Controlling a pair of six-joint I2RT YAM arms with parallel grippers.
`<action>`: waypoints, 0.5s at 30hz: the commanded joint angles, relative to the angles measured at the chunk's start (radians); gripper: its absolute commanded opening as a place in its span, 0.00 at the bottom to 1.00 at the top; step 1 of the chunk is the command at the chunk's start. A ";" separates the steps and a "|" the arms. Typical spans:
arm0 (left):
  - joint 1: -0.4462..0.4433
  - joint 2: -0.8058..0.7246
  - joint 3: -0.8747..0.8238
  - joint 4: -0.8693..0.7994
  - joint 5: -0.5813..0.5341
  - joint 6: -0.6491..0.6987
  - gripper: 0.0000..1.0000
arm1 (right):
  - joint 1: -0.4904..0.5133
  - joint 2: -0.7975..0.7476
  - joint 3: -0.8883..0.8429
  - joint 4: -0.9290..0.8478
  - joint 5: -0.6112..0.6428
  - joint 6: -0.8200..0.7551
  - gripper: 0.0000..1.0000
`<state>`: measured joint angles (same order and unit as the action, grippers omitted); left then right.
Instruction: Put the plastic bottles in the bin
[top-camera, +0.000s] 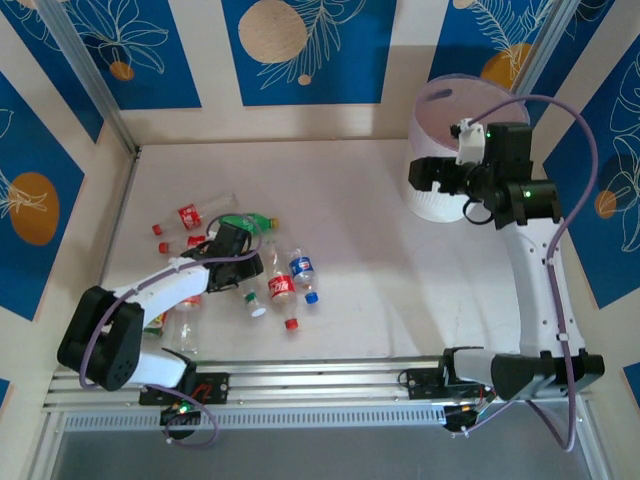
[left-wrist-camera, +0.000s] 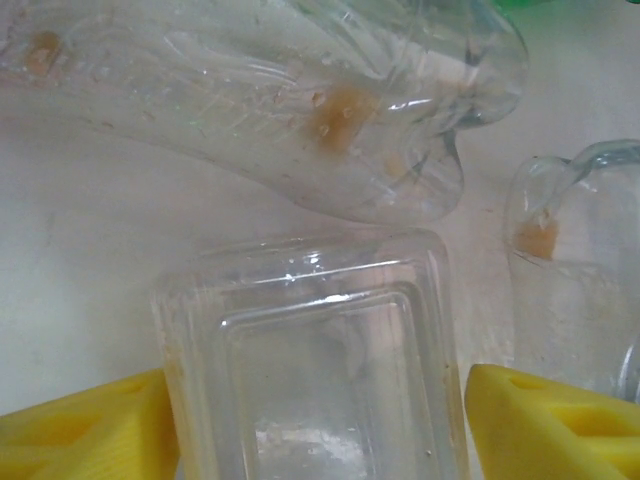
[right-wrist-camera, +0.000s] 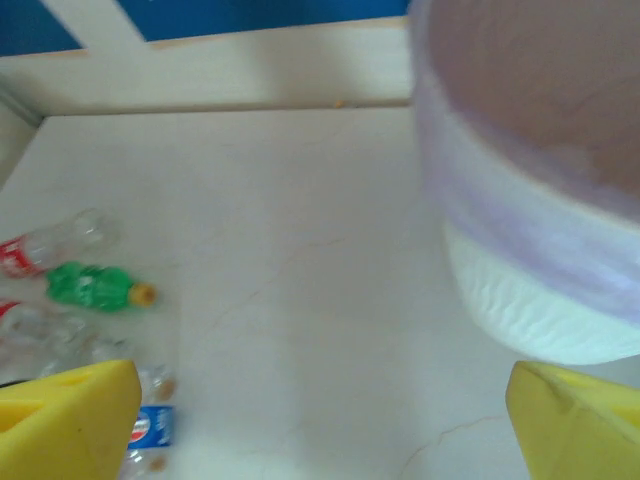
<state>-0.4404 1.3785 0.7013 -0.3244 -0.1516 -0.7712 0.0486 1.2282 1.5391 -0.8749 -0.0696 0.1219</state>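
The left pincer (top-camera: 232, 240) is seen from above lowered among the plastic bottles (top-camera: 281, 285) scattered on the white table (top-camera: 370, 230). In its wrist view, the left pincer (left-wrist-camera: 316, 400) is held wide. A clear square-sided bottle (left-wrist-camera: 310, 360) fills the gap between the yellow fingertips (left-wrist-camera: 90, 430). The bottle's sides are met by both fingertips, but whether it is being squeezed cannot be told. Just beyond the fingertips a crumpled clear bottle (left-wrist-camera: 300, 110) lies crosswise. A third clear one (left-wrist-camera: 580, 290) is seen ahead of the right-hand fingertip.

Around this pincer in the top view, a green bottle (top-camera: 250, 222) with a yellow cap lies just ahead. A red-labelled bottle (top-camera: 188, 216) lies to its far-left side. A blue-labelled bottle (top-camera: 303, 270) with a blue cap lies to its right, nearer the arm bases. Red-capped bottles are seen on the table on its left side.

The right pincer (top-camera: 420, 177) is held above the table against the near side of the bin (top-camera: 440, 205). In its wrist view, the right pincer (right-wrist-camera: 322, 400) is spread apart with nothing between the fingertips (right-wrist-camera: 575, 420), only bare table below. The bin (right-wrist-camera: 520, 310), white with a pale lilac liner folded over its rim, stands just ahead and to the right of this pincer. The green bottle (right-wrist-camera: 90, 287) and the blue-labelled bottle (right-wrist-camera: 150, 425) lie well apart from the bin, off to this pincer's left.
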 joint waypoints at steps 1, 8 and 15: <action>0.011 0.003 0.008 0.021 -0.028 -0.002 0.67 | 0.022 -0.041 -0.075 0.009 -0.075 0.039 0.94; 0.011 -0.045 0.026 -0.007 -0.023 0.009 0.55 | 0.039 -0.102 -0.183 -0.013 -0.087 0.026 0.94; 0.011 -0.112 0.078 -0.050 0.010 0.016 0.54 | 0.050 -0.095 -0.210 0.010 -0.242 0.050 0.94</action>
<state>-0.4393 1.3075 0.7334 -0.3450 -0.1577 -0.7753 0.0872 1.1461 1.3434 -0.8795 -0.2012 0.1490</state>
